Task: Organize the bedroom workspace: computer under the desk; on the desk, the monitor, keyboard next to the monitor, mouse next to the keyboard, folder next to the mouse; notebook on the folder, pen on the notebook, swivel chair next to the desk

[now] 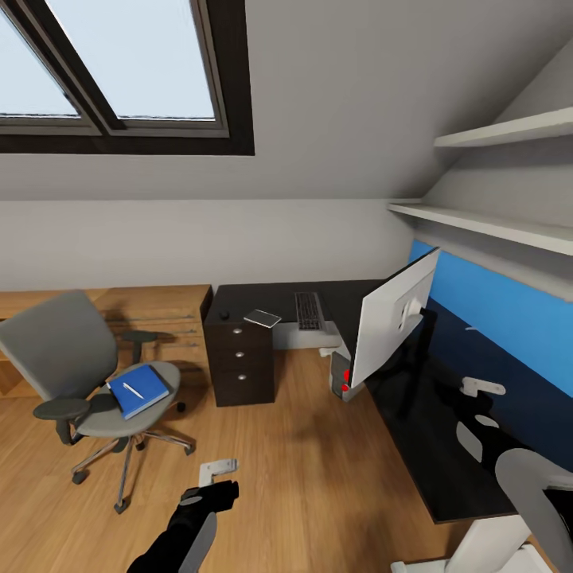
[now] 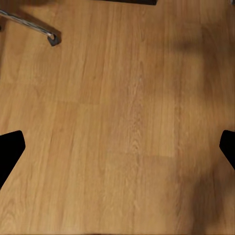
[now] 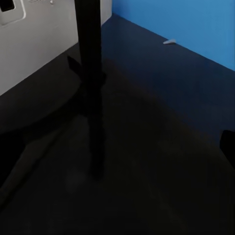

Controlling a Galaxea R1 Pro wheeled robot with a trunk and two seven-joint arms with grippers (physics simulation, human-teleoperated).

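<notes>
Over by the wooden cabinet [image 1: 159,306] the swivel chair [image 1: 87,374] carries the folder [image 1: 137,390] with the pen [image 1: 132,390] on it. On the desk [image 1: 350,298] sit the notebook [image 1: 263,318], keyboard [image 1: 309,310], mouse [image 1: 225,314] and monitor [image 1: 394,314] — the computer [image 1: 341,374] stands beneath. The left gripper [image 1: 217,469] hangs over bare floor [image 2: 122,122], its 2 fingers spread apart; the right gripper [image 1: 483,387] hovers above the desktop — spread too.

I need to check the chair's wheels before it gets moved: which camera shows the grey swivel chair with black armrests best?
The head view: the grey swivel chair shows whole, with the blue folder on its seat. The left wrist view catches one silver leg and caster over the wooden floor. The right wrist view faces the glossy black desk.
</notes>
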